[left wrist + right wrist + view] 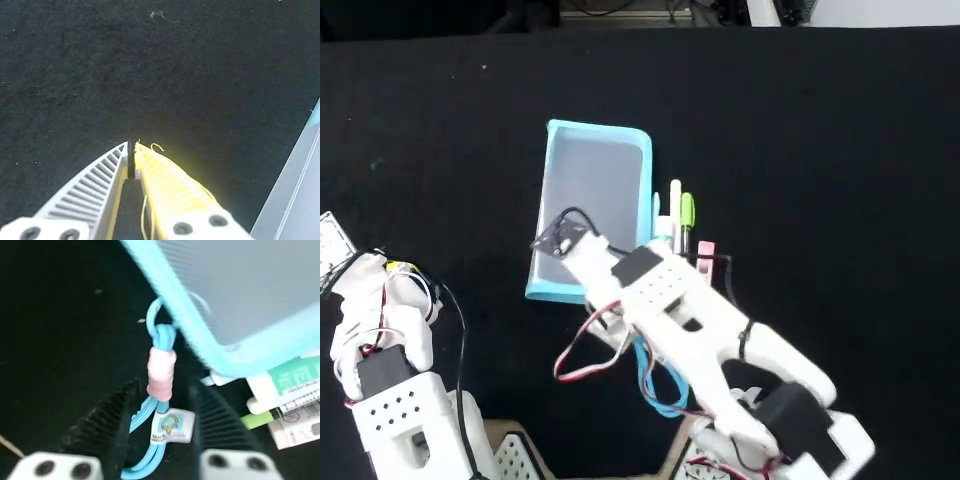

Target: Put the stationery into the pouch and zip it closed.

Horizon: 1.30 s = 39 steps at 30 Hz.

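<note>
The right gripper (165,386), in its wrist view, is spread open, its two black fingers (107,420) either side of one blue cord (161,340) that carries one pink bead (161,371) and one tag (171,426) and joins the corner of the blue pouch (240,290). The left gripper (131,150), in its own view, is clenched tip to tip above the black table (150,75). From above, the single pouch lies under the right arm (690,320), at least three stationery pieces just beside its long edge: a white pen (675,195), a green marker (687,212), a pink piece (706,250).

Robotics lab bench: black-clothed table (840,130), 2 white printed arms (720,340) with exposed wiring (585,372).
</note>
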### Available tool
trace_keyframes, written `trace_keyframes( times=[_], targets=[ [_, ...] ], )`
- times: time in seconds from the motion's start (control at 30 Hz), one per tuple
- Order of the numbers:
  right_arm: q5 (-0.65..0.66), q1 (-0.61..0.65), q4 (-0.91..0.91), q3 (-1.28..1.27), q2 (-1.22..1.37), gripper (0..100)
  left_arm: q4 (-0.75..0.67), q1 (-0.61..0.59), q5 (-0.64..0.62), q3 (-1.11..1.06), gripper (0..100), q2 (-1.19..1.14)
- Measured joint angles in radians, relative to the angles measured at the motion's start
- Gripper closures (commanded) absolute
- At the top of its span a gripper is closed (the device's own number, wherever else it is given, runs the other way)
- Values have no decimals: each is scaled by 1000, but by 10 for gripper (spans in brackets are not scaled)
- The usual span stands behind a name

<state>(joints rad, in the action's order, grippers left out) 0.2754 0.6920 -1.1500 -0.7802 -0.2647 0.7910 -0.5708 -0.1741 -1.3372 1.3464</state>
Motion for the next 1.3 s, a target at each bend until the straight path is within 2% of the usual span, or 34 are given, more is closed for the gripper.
trace_keyframes(
  times=[0.2, 0.4, 0.53, 0.87, 1.0, 1.17, 1.23, 1.3],
  targets=[
    [-51, 115, 103, -46, -32, 790, 0, 0, 0, 0, 970, 0],
    [-112, 115, 298, -97, 9, 790, 0, 0, 0, 0, 970, 0],
    [-109, 61, 368, -97, 81, 790, 0, 0, 0, 0, 970, 0],
    [-80, 29, 416, -97, 132, 791, 0, 0, 0, 0, 970, 0],
    [-21, 29, 431, -97, 140, 791, 0, 0, 0, 0, 970, 0],
    [3, 28, 517, -97, 178, 792, 0, 0, 0, 0, 970, 0],
    [3, 28, 512, -75, 201, 838, 0, 0, 0, 0, 970, 0],
    [3, 28, 491, -43, 229, 961, 0, 0, 0, 0, 970, 0]
  ],
)
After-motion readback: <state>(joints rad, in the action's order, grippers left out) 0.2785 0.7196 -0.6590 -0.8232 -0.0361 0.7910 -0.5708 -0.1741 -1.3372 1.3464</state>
